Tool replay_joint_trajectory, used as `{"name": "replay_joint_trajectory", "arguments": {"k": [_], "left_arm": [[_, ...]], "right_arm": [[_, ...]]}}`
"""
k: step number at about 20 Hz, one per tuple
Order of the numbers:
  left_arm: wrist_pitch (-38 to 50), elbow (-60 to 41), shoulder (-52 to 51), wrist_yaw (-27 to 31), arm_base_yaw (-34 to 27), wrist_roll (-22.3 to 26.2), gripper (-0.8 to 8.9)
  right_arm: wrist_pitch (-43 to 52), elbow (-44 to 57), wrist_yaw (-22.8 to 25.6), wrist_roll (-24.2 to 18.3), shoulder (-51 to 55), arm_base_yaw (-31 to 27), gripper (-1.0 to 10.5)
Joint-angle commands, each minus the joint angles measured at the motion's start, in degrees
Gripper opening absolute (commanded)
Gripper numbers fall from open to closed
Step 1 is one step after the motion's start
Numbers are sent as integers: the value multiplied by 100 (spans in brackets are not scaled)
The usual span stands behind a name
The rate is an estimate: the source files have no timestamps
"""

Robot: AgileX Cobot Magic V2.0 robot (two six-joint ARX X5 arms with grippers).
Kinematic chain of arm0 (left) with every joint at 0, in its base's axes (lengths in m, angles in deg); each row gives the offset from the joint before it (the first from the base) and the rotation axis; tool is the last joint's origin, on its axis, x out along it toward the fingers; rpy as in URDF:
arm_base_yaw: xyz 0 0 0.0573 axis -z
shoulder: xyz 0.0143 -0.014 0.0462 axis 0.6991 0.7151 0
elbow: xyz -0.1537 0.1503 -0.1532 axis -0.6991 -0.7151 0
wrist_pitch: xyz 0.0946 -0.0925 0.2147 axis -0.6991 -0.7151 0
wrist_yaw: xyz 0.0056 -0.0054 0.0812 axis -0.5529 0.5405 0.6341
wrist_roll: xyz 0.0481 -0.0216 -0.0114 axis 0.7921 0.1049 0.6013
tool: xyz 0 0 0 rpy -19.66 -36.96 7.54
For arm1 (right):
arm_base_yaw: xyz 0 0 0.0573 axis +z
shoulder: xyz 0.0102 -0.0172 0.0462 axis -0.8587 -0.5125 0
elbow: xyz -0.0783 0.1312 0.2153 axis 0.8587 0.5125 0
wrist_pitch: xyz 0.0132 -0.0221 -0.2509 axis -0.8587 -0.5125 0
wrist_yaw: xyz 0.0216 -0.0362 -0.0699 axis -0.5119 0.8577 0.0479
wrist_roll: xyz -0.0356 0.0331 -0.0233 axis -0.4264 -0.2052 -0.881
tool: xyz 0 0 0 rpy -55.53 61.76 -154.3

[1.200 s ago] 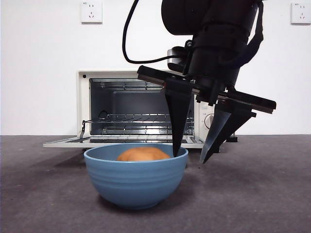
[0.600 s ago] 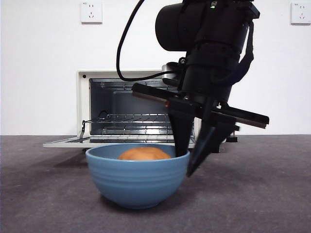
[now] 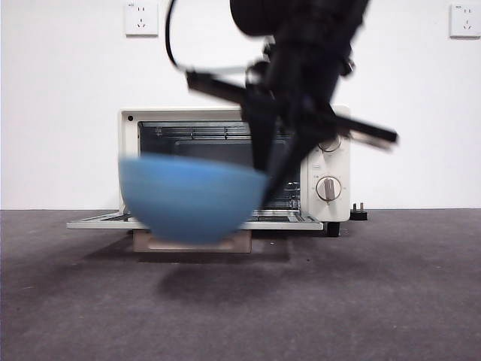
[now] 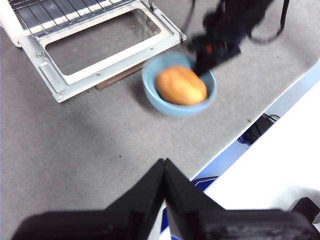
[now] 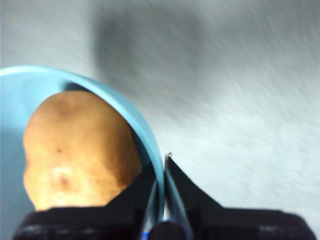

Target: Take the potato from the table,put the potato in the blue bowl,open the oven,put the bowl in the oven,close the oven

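Off the table (image 3: 391,301) now, blue bowl (image 3: 188,197) in right pincer (image 3: 264,177), formerly grounded.

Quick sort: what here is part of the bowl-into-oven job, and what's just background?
Job:
- blue bowl, lifted off the table
- potato inside it
- oven, door down
- right hand, clamped on the bowl's rim

Background:
- wall sockets
- plug beside the oven
- left hand, shut, away from the bowl
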Motion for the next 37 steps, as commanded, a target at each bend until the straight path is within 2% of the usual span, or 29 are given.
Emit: {"name": "replay_joint_trajectory", "arguments": {"k": [1,8,15,19,21,28,31,37], "left_arm": [[15,-4,-9,-15,11,46,-6],[76,-4,59,-13,11,46,-6],[212,-4,378,-13,13,70,-6],[219,-4,446,-13,11,74,-6],[216,-4,452,-11,11,101,-6],[214,-4,470,-11,11,109,-6],[214,-4,485,-11,11,114,-6],[201,-4,516,-11,11,114,-6]], "right_arm": [[-7,-365,39,308,20,-17,-11],[251,-1309,138,1040,-190,-654,-12],[-251,-2798,70,1150,-1331,-1053,-12],[-1005,-3869,101,1128,-2131,-1259,-12],[-1220,-4170,308,1110,-2389,-1325,-12],[-1274,-4293,901,1327,-2614,-1534,-12],[-1207,-4293,933,1482,-2614,-1611,-12],[-1056,-4293,1036,1519,-2621,-1620,-12]]}}
